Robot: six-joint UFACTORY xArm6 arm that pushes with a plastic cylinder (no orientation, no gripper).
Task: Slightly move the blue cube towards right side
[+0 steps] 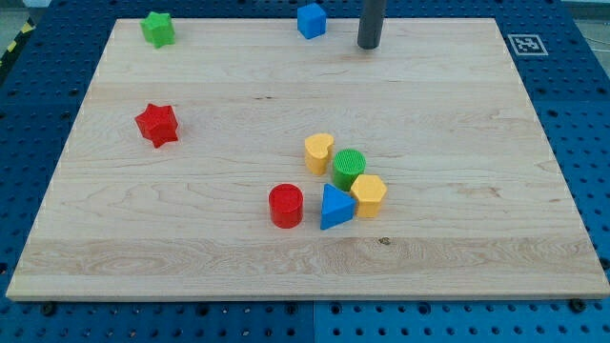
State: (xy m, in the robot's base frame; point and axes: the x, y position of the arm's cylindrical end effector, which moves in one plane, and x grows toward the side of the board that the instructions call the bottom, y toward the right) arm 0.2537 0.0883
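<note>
The blue cube (311, 20) sits at the view's top edge of the wooden board (191, 238), a little left of centre. My tip (369, 45) is the lower end of the dark rod coming down from the view's top. It stands to the right of the blue cube, a short gap apart and not touching it.
A green star (158, 29) lies at the top left and a red star (157, 125) at the left. Near the centre cluster a yellow heart-like block (318, 152), a green cylinder (349, 169), a yellow hexagon (368, 195), a blue triangle (335, 207) and a red cylinder (285, 206).
</note>
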